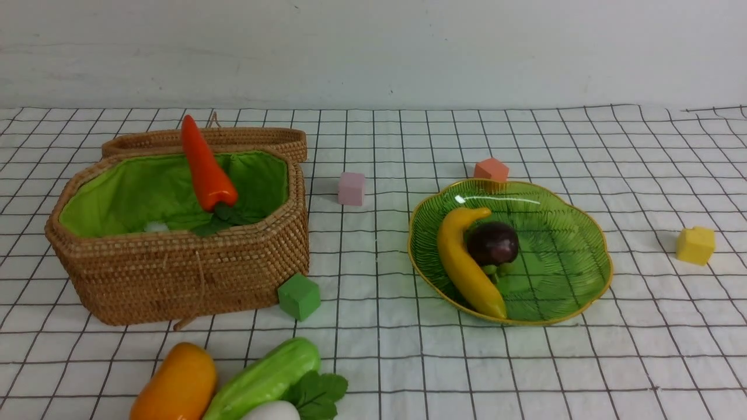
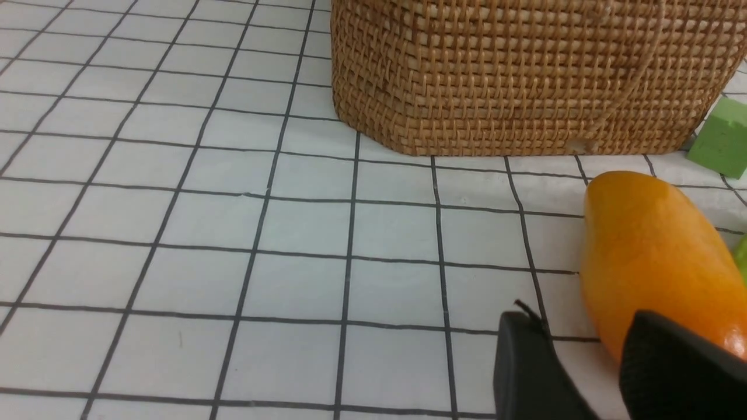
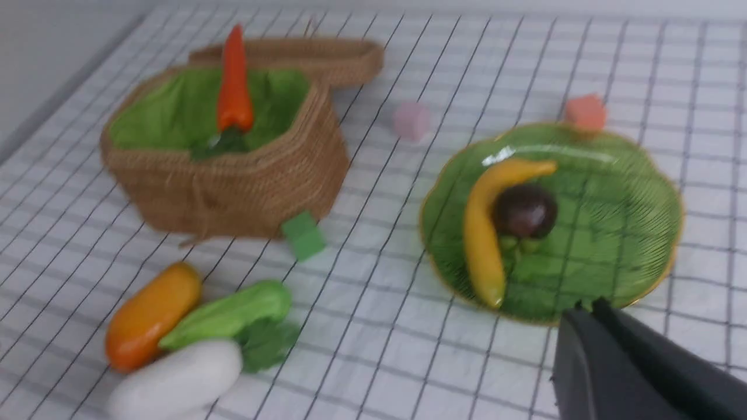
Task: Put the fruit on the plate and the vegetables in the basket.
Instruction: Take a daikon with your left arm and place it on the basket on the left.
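Note:
The wicker basket [image 1: 175, 274] stands open at the left, and the carrot [image 1: 205, 166] leans in it. The green plate [image 1: 560, 233] holds the banana [image 1: 467, 262] and the mangosteen [image 1: 493, 242]. The mango [image 1: 175, 385], cucumber [image 1: 265, 376] and radish [image 1: 274, 411] lie together at the near edge. Neither gripper shows in the front view. My left gripper [image 2: 580, 326] is open and low over the cloth, with one finger in front of the mango [image 2: 648, 251]. My right gripper [image 3: 586, 306] is shut and empty, high up, short of the near rim of the plate [image 3: 613, 221].
The basket's lid [image 1: 251, 139] lies behind it. A green cube [image 1: 299, 296] sits at the basket's front corner. A pink cube [image 1: 351, 188] sits between the basket and the plate, and an orange cube [image 1: 491, 170] sits behind the plate. A yellow cube [image 1: 695, 245] sits at the right.

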Robot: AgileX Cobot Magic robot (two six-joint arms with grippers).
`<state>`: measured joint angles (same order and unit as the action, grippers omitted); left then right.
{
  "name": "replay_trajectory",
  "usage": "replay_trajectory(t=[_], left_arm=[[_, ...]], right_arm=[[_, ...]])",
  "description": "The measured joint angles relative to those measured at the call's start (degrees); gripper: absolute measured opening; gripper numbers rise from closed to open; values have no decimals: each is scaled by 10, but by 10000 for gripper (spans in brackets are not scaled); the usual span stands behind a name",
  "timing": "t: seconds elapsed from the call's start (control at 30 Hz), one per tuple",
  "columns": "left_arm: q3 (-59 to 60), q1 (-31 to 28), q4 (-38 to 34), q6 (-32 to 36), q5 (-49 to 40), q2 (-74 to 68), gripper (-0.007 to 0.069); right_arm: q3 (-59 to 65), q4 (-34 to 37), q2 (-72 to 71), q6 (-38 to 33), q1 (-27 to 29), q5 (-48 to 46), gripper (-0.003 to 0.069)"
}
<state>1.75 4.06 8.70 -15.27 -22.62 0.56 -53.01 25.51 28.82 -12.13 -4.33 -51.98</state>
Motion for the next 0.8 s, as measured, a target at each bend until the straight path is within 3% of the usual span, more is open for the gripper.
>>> replay_trajectory(t=[0.1, 0.23, 0.57, 0.8], left_arm=[[0, 0, 0, 0, 0, 0, 239], [0, 0, 0, 0, 0, 0, 239], [0, 0, 0, 0, 0, 0, 239], [0, 0, 0, 0, 0, 0, 239]], right_arm=[[136, -48, -98, 48, 0, 97, -8], [232, -73, -146, 71, 0, 140, -8], [270, -80, -155, 68, 0, 141, -4], [303, -179, -185, 55, 4, 166, 0]])
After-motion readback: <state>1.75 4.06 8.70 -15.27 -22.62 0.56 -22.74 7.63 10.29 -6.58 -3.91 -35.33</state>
